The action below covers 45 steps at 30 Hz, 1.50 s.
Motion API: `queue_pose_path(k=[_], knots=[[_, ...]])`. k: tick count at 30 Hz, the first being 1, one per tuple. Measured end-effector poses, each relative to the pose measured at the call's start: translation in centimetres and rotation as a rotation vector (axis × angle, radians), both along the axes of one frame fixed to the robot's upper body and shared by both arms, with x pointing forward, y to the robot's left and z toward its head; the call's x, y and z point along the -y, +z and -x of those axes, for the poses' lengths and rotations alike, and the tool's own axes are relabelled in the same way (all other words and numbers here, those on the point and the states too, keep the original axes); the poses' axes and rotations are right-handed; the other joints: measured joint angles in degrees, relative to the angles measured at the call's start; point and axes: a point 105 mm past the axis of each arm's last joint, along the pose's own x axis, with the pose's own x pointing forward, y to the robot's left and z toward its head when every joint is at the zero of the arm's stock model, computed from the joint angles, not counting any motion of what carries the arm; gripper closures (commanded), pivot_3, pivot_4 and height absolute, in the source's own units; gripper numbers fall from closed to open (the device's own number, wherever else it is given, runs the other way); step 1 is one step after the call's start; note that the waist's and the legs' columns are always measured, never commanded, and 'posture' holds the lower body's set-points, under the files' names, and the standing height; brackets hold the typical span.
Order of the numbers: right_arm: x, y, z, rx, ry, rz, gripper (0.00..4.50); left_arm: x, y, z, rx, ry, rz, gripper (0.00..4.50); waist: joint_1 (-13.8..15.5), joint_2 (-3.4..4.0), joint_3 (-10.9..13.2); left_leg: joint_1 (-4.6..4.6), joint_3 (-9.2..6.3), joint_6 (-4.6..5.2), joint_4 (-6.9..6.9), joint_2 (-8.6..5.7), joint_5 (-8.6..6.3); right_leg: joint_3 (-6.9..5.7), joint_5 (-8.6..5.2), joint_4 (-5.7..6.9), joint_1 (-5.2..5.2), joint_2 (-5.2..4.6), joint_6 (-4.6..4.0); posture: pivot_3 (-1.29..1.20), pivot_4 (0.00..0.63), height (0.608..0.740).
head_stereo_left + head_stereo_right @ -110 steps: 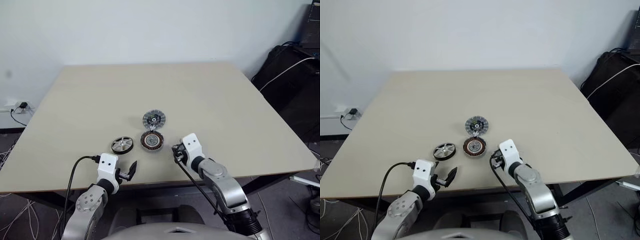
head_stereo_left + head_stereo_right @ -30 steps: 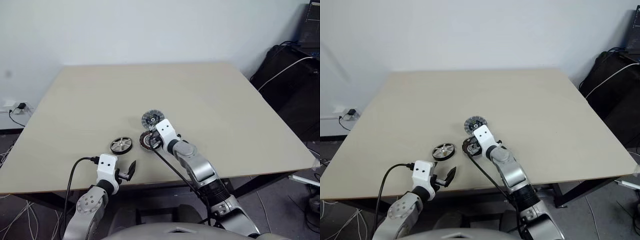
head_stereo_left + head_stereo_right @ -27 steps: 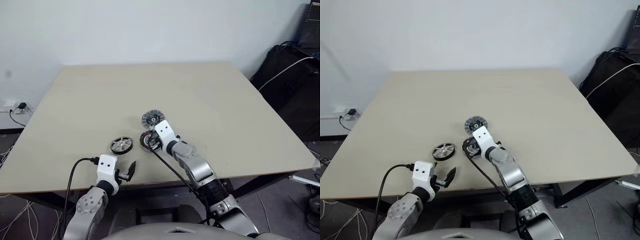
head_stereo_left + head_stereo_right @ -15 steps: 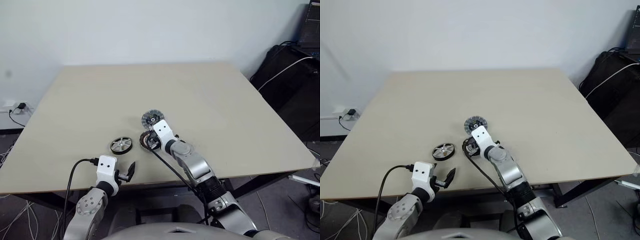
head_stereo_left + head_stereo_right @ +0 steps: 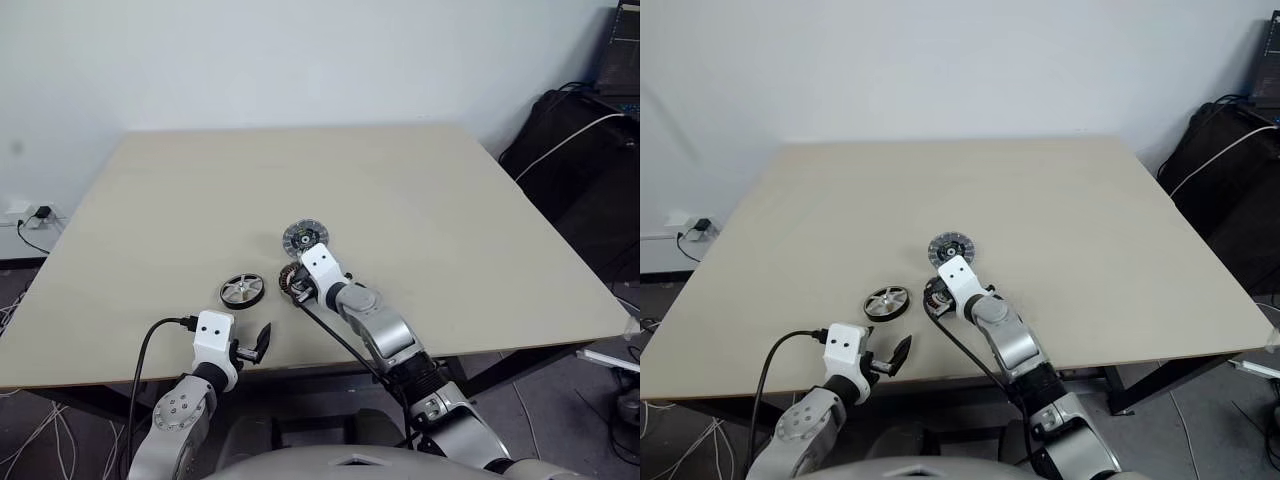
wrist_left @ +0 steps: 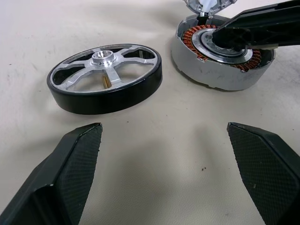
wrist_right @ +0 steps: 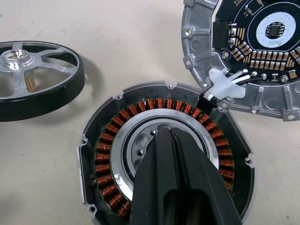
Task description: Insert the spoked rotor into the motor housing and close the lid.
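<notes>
Right gripper (image 7: 171, 136), jaws closed and empty, had advanced over motor housing (image 7: 117, 154). Left gripper (image 6: 164, 136) jaws wide, empty; spoked rotor (image 6: 105, 77) ahead, bare bench (image 5: 450, 200) beyond.

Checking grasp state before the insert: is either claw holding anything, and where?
Nothing is held. The left claw is open, short of the spoked rotor. The right claw is shut with nothing between its fingers, its tips over the motor housing centre.

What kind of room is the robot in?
Probably a lab or workshop: a bare table holding motor parts, a wall socket with cables, and dark equipment in the corner.
</notes>
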Motion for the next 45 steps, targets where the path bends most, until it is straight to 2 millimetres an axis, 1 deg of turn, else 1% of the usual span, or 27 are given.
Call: queue_pose_path(k=[8, 13, 15, 19, 21, 27, 32, 38, 45], knots=[[-0.4, -0.1, -0.5, 0.005, 0.005, 0.005, 4.48, 0.0, 0.0, 0.1, 0.000, 0.001, 0.000, 0.00, 0.0, -0.01, 0.0, 0.01, 0.00, -0.02, 0.00, 0.02, 0.01, 0.00, 0.00, 0.02, 0.01, 0.01, -0.01, 0.00, 0.000, 0.740], [-0.2, -0.1, -0.6, 0.001, 0.002, -0.006, 4.48, 0.0, 0.1, 0.0, 0.010, 0.003, 0.001, 0.00, 0.0, -0.01, 0.0, 0.02, 0.01, -0.02, 0.00, 0.04, 0.01, 0.00, 0.00, 0.03, 0.00, 0.02, 0.00, 0.00, 0.000, 0.740], [-0.2, 0.4, -0.6, 0.008, 0.004, -0.029, 4.48, -0.1, 0.3, 0.0, 0.024, 0.012, -0.002, 0.00, 0.0, -0.01, 0.0, 0.01, 0.01, -0.02, 0.00, 0.05, 0.01, 0.00, 0.00, 0.03, 0.00, 0.02, -0.01, 0.00, 0.000, 0.740], [-0.3, 2.3, -0.6, 0.056, 0.012, -0.093, 4.48, -0.3, 0.6, -0.3, 0.051, 0.032, -0.007, 0.00, 0.0, -0.01, 0.0, 0.00, 0.02, -0.03, 0.00, 0.05, 0.01, 0.00, -0.01, 0.02, -0.01, 0.02, -0.03, 0.00, 0.000, 0.740], [-0.2, 2.8, -0.7, 0.071, 0.010, -0.104, 4.48, -0.3, 0.7, -0.3, 0.054, 0.033, -0.008, 0.00, 0.0, -0.01, 0.0, 0.01, 0.02, -0.02, 0.00, 0.06, 0.01, -0.01, -0.02, 0.02, -0.01, 0.03, -0.03, 0.00, 0.000, 0.740], [-0.2, 1.8, -0.5, 0.039, 0.009, -0.084, 4.48, -0.3, 1.0, -0.6, 0.072, 0.043, -0.003, 0.00, 0.0, -0.02, 0.0, 0.01, 0.02, -0.03, 0.00, 0.06, 0.02, -0.01, -0.01, 0.03, 0.00, 0.04, -0.03, 0.00, 0.000, 0.740], [0.4, -0.1, -0.1, -0.007, 0.002, -0.031, 4.48, -0.9, 1.0, -0.7, 0.075, 0.069, -0.014, 0.00, 0.0, -0.02, 0.0, 0.00, 0.03, -0.03, 0.01, 0.06, 0.02, -0.01, 0.01, 0.02, 0.00, 0.05, -0.08, 0.00, 0.000, 0.740], [1.1, -0.4, 0.0, -0.006, -0.006, -0.018, 4.48, -1.0, 1.0, -0.6, 0.073, 0.073, -0.016, 0.00, 0.1, -0.07, -0.1, 0.07, 0.03, -0.03, 0.02, 0.07, 0.02, -0.01, -0.04, 0.03, 0.07, 0.04, 0.01, 0.00, 0.000, 0.740], [1.9, -0.2, 0.1, 0.004, -0.026, -0.025, 4.48, -0.9, 1.1, -0.8, 0.080, 0.069, -0.015, 0.00, 0.0, -0.05, -0.1, 0.05, 0.03, -0.03, 0.02, 0.09, 0.01, -0.01, -0.07, 0.03, 0.04, 0.04, 0.05, 0.00, 0.000, 0.740]])
